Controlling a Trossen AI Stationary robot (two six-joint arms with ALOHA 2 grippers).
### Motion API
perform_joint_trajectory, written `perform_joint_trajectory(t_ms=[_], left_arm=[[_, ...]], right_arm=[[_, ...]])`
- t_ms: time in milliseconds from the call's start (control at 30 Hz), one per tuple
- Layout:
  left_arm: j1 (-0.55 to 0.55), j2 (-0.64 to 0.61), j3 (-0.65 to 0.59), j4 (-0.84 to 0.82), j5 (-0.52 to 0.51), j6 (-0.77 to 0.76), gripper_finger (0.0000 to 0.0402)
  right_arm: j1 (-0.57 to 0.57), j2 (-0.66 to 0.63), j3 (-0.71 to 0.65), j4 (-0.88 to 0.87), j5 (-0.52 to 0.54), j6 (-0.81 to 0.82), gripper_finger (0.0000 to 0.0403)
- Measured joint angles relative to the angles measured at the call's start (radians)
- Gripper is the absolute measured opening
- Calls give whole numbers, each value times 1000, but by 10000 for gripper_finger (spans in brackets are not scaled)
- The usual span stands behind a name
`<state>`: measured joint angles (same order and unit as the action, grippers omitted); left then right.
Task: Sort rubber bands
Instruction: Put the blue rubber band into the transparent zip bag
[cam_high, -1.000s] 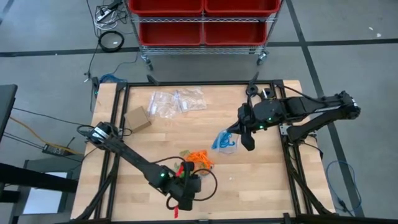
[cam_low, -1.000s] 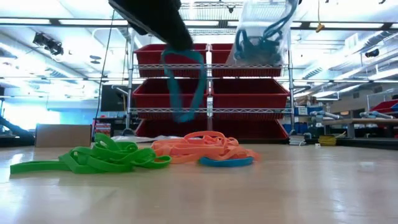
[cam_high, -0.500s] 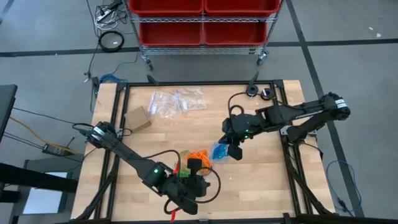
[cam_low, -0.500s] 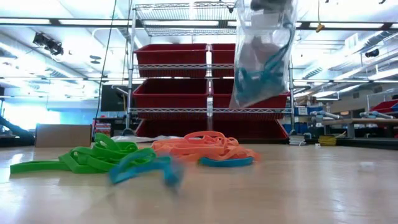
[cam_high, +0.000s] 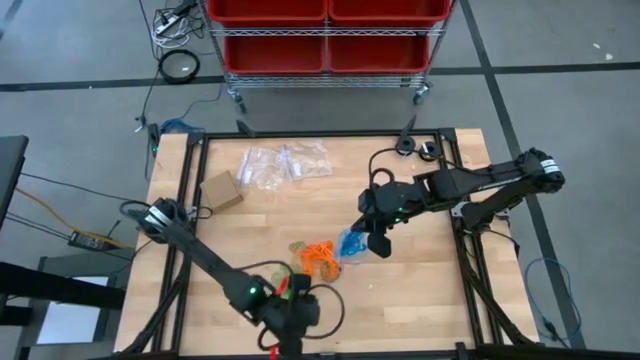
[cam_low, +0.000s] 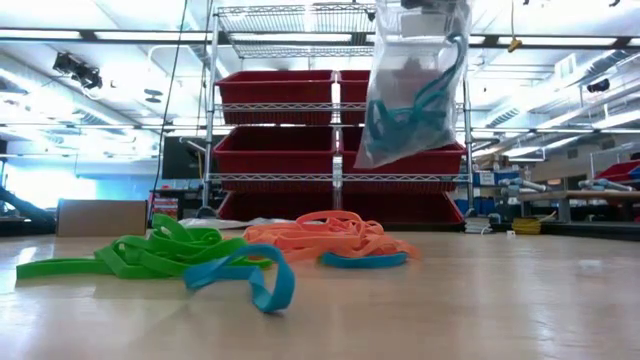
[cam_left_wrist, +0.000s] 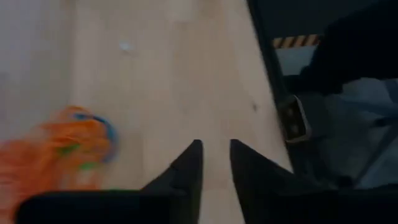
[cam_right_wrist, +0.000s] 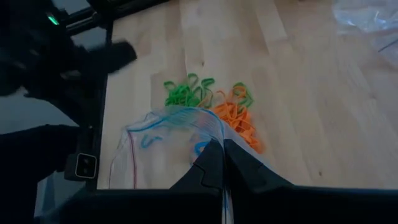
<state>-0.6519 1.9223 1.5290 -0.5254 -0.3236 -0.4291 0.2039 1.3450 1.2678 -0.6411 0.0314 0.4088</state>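
Observation:
The rubber bands lie in loose piles on the wooden table: green ones (cam_low: 150, 255), orange ones (cam_low: 320, 235) and two single blue bands (cam_low: 250, 278) (cam_low: 362, 260). Seen from above, the orange pile (cam_high: 320, 257) is mid-table. A clear plastic bag (cam_low: 415, 90) with blue bands inside hangs from my right gripper (cam_right_wrist: 219, 152), which is shut on it just right of the piles (cam_high: 378, 243). My left gripper (cam_left_wrist: 216, 146) hovers near the table's front edge (cam_high: 303, 300), open, with only bare wood between its fingers. My right gripper pinches the bag's upper edge (cam_right_wrist: 210, 138) between its two fingers, slanting down from the table's right side. The bag hangs below the fingers, its mouth partly open, its bottom (cam_low: 400, 160) clear of the table.
Empty clear bags (cam_high: 285, 163) and a small cardboard box (cam_high: 222, 190) lie toward the far left. A rack of red bins (cam_high: 325, 30) stands beyond the far edge. A black cable loop (cam_high: 335, 300) lies by my left gripper. Bare wood spreads to the near right.
A blue band that hung from my left gripper has fallen and now lies on the table in front of the green pile. The left gripper swung toward the piles, then drew back toward the near edge. My right gripper has sunk toward the piles with the bag.

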Motion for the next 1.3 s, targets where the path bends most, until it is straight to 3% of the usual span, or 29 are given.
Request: perform_joint_trajectory(t_ms=[167,333,800,933,1100,1300], left_arm=[[-1,1,-173,195,-5,-50,167],[3,1,-277,343,-4,-41,205],[58,103,-323,402,-23,4,210],[80,102,-310,385,12,-15,171],[84,100,-272,354,173,10,23],[77,102,-263,343,198,-7,4]], right_arm=[[0,0,0,4,2,1,0],[0,0,0,4,2,5,0],[5,0,0,12,2,0,0],[6,0,0,12,2,0,0],[6,0,0,12,2,-6,0],[6,0,0,16,3,-8,0]])
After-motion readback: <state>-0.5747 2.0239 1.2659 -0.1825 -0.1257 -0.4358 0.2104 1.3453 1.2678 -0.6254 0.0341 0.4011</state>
